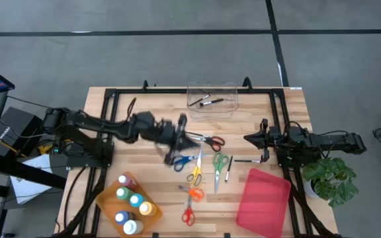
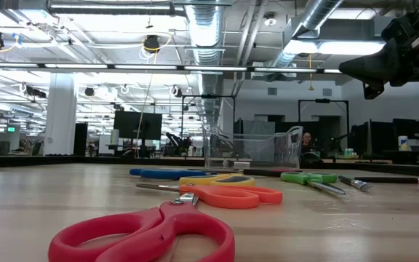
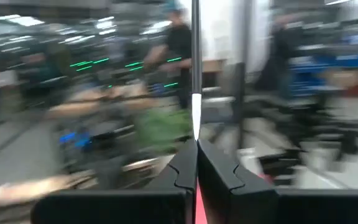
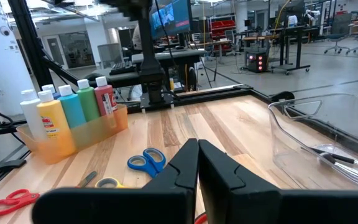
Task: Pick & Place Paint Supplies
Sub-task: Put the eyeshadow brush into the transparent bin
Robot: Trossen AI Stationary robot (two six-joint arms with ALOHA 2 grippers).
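At the near left of the worktop (image 1: 256, 132) an orange tray (image 1: 129, 205) holds the paint bottles (image 1: 132, 201), standing upright together. The left gripper (image 1: 189, 140) reaches over the middle of the worktop, raised off the wood, its fingers (image 3: 219, 171) clenched on a thin brush (image 3: 195, 93) that sticks straight out between them. Just right of it and below lie the scissors: a dark-and-red pair (image 1: 208, 140) next to the gripper, a blue pair (image 1: 184, 160), a yellow pair (image 1: 195, 172), a green pair (image 1: 219, 164), an orange pair (image 1: 194, 193) and, nearest, a red pair (image 1: 188, 215). A dark brush (image 1: 229, 168) lies beside the green pair. At the far edge, a clear bin (image 1: 211, 98) holds two brushes (image 1: 207, 101). A red bin stands at the near right. The right gripper (image 1: 249, 138) hangs at the right side, above the worktop, fingers (image 4: 219, 168) pressed together with nothing between them. A potted plant (image 1: 329, 178) sits off the right edge.
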